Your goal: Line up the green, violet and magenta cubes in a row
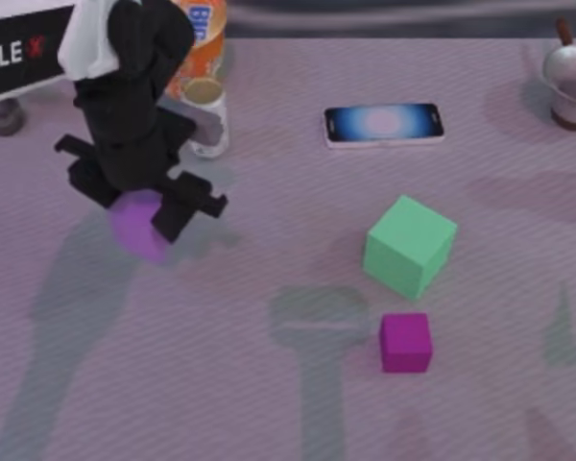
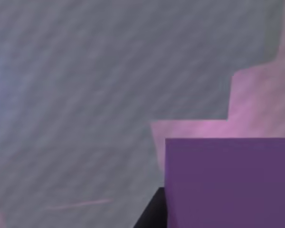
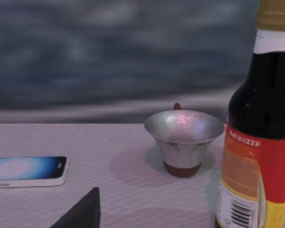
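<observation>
Violet cube (image 1: 140,222) sits pinched in my left gripper (image 1: 142,197) at the table's left side, well apart from the green cube (image 1: 409,246) and magenta cube (image 1: 406,342); my grip looks off-center, so it could slip or twist; swinging right, I might bump the green one; my right gripper is out of sight.

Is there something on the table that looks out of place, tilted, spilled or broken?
Nothing looks spilled or broken. The green cube sits turned at an angle, unlike the squarely placed magenta cube. The violet cube lies far to the left, under the left end effector, not yet in the row.
</observation>
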Robot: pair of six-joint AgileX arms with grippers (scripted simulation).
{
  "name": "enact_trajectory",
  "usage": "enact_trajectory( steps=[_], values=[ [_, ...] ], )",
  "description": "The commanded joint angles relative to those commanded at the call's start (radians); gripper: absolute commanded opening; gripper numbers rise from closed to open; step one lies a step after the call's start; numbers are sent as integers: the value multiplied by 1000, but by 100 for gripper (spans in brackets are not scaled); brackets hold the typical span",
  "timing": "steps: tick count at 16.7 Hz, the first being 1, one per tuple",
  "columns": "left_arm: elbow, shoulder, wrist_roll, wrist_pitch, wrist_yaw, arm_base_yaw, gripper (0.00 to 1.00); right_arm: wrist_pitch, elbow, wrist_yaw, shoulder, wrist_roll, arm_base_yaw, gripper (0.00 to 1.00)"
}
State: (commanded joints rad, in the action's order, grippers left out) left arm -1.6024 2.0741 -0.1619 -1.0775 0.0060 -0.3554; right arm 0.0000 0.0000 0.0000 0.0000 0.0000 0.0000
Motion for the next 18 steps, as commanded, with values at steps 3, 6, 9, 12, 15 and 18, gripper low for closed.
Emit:
enact_trajectory(
  steps=[3, 6, 9, 12, 15, 18],
  values=[
    [-8, -6, 0, -12, 0, 1, 0, 0, 0, 0, 0, 0, 0, 100],
    [-6, -2, 1, -10, -1, -5, 0, 0, 0, 0, 0, 0, 0, 100],
    [-24, 5, 68, -19, -2, -42, 0, 0, 0, 0, 0, 0, 0, 100],
    [-57, 21, 229, -42, -5, -125, 0, 0, 0, 0, 0, 0, 0, 100],
    [-92, 39, 459, -72, -9, -236, 0, 0, 0, 0, 0, 0, 0, 100],
    [-121, 46, 703, -97, -13, -349, 0, 0, 0, 0, 0, 0, 0, 100]
  ],
)
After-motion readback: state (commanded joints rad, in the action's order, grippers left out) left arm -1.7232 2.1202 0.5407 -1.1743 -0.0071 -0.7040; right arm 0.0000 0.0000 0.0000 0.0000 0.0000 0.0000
